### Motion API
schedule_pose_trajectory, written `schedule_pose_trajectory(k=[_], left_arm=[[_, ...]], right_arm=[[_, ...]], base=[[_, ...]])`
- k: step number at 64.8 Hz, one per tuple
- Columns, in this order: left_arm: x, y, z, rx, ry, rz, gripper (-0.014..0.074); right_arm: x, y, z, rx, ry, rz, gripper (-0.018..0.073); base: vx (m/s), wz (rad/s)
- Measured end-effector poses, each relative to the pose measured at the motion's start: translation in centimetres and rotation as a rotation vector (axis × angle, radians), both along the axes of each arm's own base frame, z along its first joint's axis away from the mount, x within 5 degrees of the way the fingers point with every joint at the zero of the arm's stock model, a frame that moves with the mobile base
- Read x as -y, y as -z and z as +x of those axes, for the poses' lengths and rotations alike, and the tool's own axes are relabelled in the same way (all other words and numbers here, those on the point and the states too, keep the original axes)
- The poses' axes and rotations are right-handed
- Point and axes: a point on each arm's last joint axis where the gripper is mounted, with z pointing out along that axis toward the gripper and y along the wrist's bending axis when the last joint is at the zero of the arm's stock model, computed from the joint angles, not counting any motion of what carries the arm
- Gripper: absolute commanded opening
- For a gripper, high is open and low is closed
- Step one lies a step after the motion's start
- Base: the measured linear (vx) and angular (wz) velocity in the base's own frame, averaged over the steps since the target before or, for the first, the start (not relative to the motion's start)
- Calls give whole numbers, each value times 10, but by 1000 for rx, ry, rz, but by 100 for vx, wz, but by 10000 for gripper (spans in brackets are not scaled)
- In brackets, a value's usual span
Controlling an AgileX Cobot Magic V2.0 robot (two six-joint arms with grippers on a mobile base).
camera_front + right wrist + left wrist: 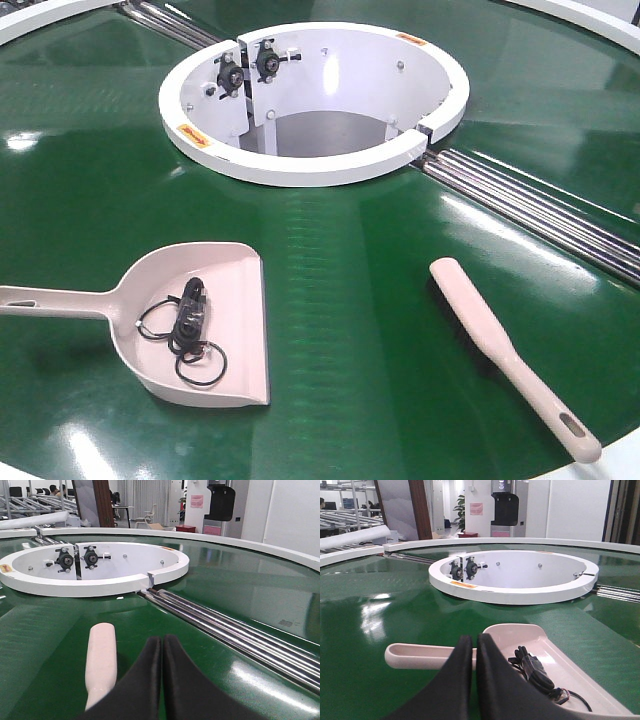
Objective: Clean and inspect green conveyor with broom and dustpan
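Observation:
A beige dustpan [225,290] lies on the green conveyor [340,260] at the front left, handle pointing left. Black cables and rings [186,325] lie inside it. A beige broom [500,350] lies at the front right, handle toward the front edge. Neither gripper shows in the front view. My left gripper [474,640] is shut and empty, just in front of the dustpan handle [420,656], with the cables [535,669] to its right. My right gripper [162,640] is shut and empty, with the broom [101,662] just left of it.
A white ring housing [310,100] with an open centre and black bearings stands at the middle back. Steel roller bars [540,210] run from it to the right edge, and more at the back left. The conveyor's white outer rim [520,542] curves behind.

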Motion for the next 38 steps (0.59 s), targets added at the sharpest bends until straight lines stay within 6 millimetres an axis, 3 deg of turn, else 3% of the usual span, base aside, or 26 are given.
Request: schedule_pose_trajectory(k=[38], left_arm=[[0, 0, 0, 0, 0, 0, -6]], right_arm=[[0, 0, 0, -1, 0, 0, -9]], base=[[0, 0]])
